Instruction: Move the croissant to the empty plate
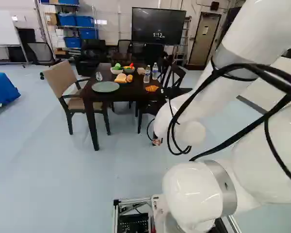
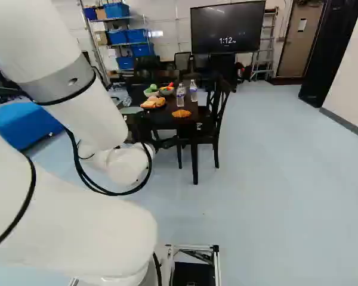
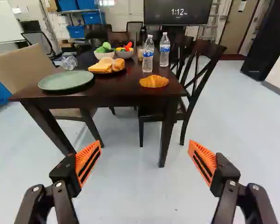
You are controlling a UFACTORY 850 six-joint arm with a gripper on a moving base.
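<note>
At the arm's end, my gripper [image 1: 156, 141] shows only as a small part in the left base view. In the wrist view the gripper [image 3: 144, 161] stands wide open, nothing between its orange pads. Ahead of it, the golden croissant [image 3: 154, 81] lies on the dark table's near edge, directly on the wood; the right base view also shows the croissant [image 2: 181, 113]. An empty pale green plate [image 3: 66, 80] rests at the table's other near corner, seen too as a green plate [image 1: 105, 87] in the left base view.
Behind croissant and plate, the table [image 3: 116, 95] carries a plate of bread [image 3: 106, 66], two bowls [image 3: 104, 54] and two water bottles [image 3: 148, 56]. A clear cup [image 3: 69, 62] lies behind the green plate. A dark chair [image 2: 213, 122] and a tan chair [image 1: 64, 80] flank the table.
</note>
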